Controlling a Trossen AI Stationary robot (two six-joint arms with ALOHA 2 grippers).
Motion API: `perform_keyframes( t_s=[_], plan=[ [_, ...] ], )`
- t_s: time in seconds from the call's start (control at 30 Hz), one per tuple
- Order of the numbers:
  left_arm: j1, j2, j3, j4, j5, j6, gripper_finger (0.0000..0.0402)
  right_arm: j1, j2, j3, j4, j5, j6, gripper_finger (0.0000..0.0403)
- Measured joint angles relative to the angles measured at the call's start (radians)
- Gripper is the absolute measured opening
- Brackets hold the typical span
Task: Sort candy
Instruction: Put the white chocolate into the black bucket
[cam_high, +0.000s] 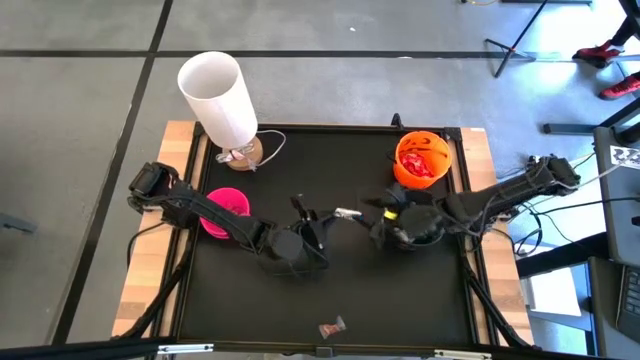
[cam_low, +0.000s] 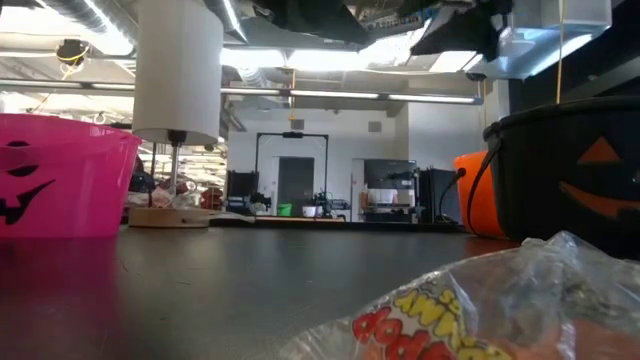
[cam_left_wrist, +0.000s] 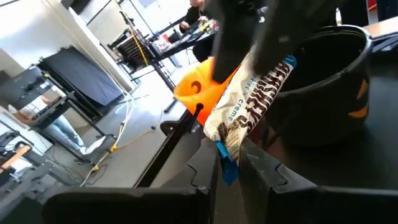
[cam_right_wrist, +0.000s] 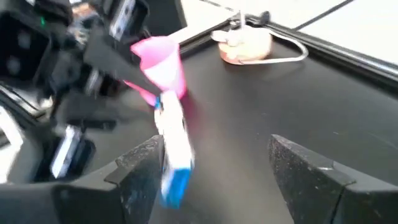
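Going L to R across the black table mat (cam_high: 250, 310), clock directions as in the high view.

Pink bowl (cam_high: 228, 211) sits at 9 o'clock on the mat, partly under the left arm; low view shows a jack-o'-lantern face on it. At 11 o'clock, a white lamp (cam_high: 218, 97) on a round wooden base (cam_high: 243, 153), cord trailing beside it.

Left gripper (cam_high: 318, 216) is near mat centre, clenched on a blue-and-white candy bar (cam_left_wrist: 249, 106). Left wrist view shows the wrapper pinched between its two dark fingers (cam_left_wrist: 273, 180), "creme" lettering readable, bar sticking out toward the black bowl. In the high view the bar's pale end juts toward 3 o'clock, between the two grippers.

At 6 o'clock, near the front edge, a lone wrapped candy (cam_high: 332, 326) lies on the mat, well apart from both arms. Low view has a clear wrapper w/ red and yellow print right at the lens; prob. the same piece, can't tell for sure.

Right gripper (cam_high: 385, 213) is just R of centre, over the black bowl (cam_high: 420, 228), which the arm mostly hides. Its fingers (cam_right_wrist: 140, 165) are spread apart, released, w/ the bar just beside one of them; touching or not, can't tell.

Orange bowl (cam_high: 422, 159) at 1 o'clock holds red-wrapped candies (cam_high: 420, 166).
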Motion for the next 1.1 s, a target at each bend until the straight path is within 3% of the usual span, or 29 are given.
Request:
perform_keyframes(
  t_s=[0.2, 0.43, 0.8, 1.1],
  plan=[
    [-0.001, 0.000, 0.000, -0.001, -0.005, 0.002, 0.0037, -0.084, 0.031, 0.000, 0.163, -0.201, -0.048, 0.0285],
    [-0.001, 0.000, 0.001, 0.020, -0.005, 0.002, 0.0037, -0.145, 0.085, 0.000, 0.147, -0.325, -0.019, 0.0271],
    [-0.001, 0.000, 0.001, 0.015, -0.004, 0.028, 0.0037, -0.151, 0.085, 0.000, 0.164, -0.371, -0.051, 0.0128],
    [-0.008, -0.002, 0.001, 0.001, 0.011, 0.042, 0.0042, -0.151, 0.085, 0.000, 0.181, -0.415, -0.075, 0.0056]
  ],
)
